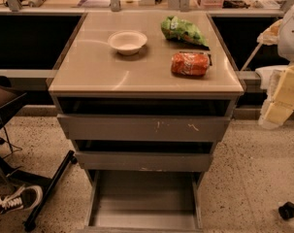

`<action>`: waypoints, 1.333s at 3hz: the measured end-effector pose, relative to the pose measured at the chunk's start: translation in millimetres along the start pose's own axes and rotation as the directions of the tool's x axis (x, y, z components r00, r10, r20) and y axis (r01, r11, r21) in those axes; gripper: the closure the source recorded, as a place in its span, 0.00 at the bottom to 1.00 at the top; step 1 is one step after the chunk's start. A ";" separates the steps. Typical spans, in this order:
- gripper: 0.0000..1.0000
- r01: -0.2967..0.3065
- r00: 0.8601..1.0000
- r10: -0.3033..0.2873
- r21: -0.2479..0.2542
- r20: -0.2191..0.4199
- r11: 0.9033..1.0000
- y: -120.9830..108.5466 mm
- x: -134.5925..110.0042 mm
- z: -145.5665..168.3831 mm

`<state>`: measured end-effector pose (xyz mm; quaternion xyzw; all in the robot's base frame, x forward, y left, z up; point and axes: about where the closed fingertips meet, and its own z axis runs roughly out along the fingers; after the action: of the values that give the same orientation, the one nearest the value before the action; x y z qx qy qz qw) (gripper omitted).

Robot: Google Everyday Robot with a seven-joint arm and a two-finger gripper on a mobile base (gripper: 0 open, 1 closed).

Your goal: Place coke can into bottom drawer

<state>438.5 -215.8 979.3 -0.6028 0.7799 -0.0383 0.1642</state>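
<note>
The coke can (190, 64) lies on its side on the cabinet top, right of centre and near the front edge. It is red-orange with pale markings. The bottom drawer (144, 198) is pulled out towards me, and its plain grey floor is bare. My gripper (278, 106) is at the right edge of the view, pale and blocky. It hangs beside the cabinet's right side, well away from the can and higher than the open drawer. Nothing shows in it.
A white bowl (127, 41) and a green chip bag (183, 30) sit on the cabinet top, with a flat black bar (208, 57) just behind the can. The top drawer (141, 127) and middle drawer (144, 160) stick out slightly. A shoe (18, 199) and black chair legs (47, 191) are at lower left, and a caster (288, 210) at lower right.
</note>
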 end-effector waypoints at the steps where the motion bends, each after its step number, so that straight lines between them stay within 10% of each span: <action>1: 0.00 0.000 1.000 0.000 0.000 0.000 1.000 0.0 0.0 0.0; 4: 0.00 0.124 0.984 -0.109 -0.104 0.140 0.987 -107.2 -61.2 70.1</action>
<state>572.6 -176.9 953.6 -0.6569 0.7314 0.0366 0.1796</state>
